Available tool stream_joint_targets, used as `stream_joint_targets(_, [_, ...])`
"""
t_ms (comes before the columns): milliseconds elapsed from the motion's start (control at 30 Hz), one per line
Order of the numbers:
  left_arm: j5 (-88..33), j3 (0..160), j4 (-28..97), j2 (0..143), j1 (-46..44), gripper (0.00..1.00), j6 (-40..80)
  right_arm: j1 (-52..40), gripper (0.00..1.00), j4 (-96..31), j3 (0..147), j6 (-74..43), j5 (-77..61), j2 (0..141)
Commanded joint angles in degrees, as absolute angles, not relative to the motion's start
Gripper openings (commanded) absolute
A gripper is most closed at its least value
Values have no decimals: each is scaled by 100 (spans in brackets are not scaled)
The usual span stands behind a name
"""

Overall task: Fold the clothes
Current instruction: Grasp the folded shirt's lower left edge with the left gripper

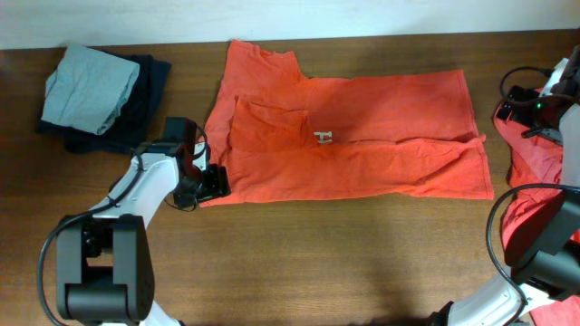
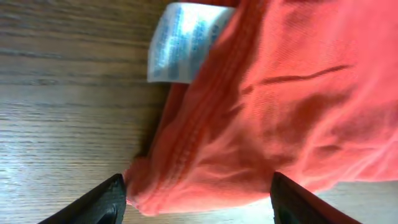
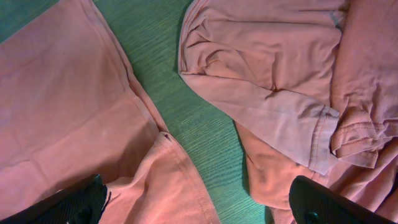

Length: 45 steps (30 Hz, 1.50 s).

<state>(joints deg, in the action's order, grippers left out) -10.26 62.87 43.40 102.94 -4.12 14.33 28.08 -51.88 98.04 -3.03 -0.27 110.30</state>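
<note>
An orange-red T-shirt [image 1: 362,136] lies flat across the middle of the table, its left part folded over, with a small white mark [image 1: 323,138] showing. My left gripper [image 1: 216,184] is low at the shirt's front left corner. In the left wrist view it [image 2: 198,186] is open, a bunched seamed edge of the shirt [image 2: 261,112] lies between its fingers, and a white label [image 2: 180,43] sticks out. My right gripper [image 1: 518,107] hovers open [image 3: 198,193] over the gap between this shirt's right edge [image 3: 62,112] and a heap of more orange-red clothes [image 3: 280,74].
A pale grey-green folded garment [image 1: 91,86] rests on a dark navy one [image 1: 149,86] at the back left. The heap of orange-red clothes [image 1: 535,172] lies at the right edge, under the right arm. Bare wooden table [image 1: 317,263] runs along the front.
</note>
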Motion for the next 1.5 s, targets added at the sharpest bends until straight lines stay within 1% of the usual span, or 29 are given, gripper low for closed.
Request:
stream_joint_targets(0, [-655,6250,4303,10355,-397,69,1441,2777,99,-5183,9830,-349,-21,10997])
stream_joint_targets(33, [-657,6250,4307,10355,-397,65,1439,2777,99,-5183,9830,-349,-21,10997])
stream_joint_targets(100, [-659,6250,4309,10370,-403,54,1441,2777,99,-5183,9830,-349,-21,10997])
stream_joint_targets(200, [-657,6250,4370,10407,-401,43,1376,2777,99,-5183,9830,-349,-21,10997])
stream_joint_targets(267, [-655,6248,4447,10414,-401,34,1313,2777,99,-5183,9830,-349,-21,10997])
stream_joint_targets(367, [-554,6250,4456,10414,-397,20,1313,2777,98,-5183,9830,-349,-21,10997])
stream_joint_targets(400, [-497,6250,4436,10414,-397,13,1315,2777,99,-5183,9830,-349,-21,10997])
stream_joint_targets(467, [-368,6259,4410,10414,-397,8,1315,2777,99,-5183,9830,-349,-21,10997])
stream_joint_targets(633, [-3,6348,4418,10414,-397,8,1313,2777,99,-5183,9830,-349,-21,10997])
stream_joint_targets(1267, [237,6928,4460,10414,-381,8,1313,2777,99,-5183,9830,-349,-21,10997])
stream_joint_targets(1467, [239,6928,4587,10414,-381,8,1315,2777,99,-4281,9826,-349,-21,10997])
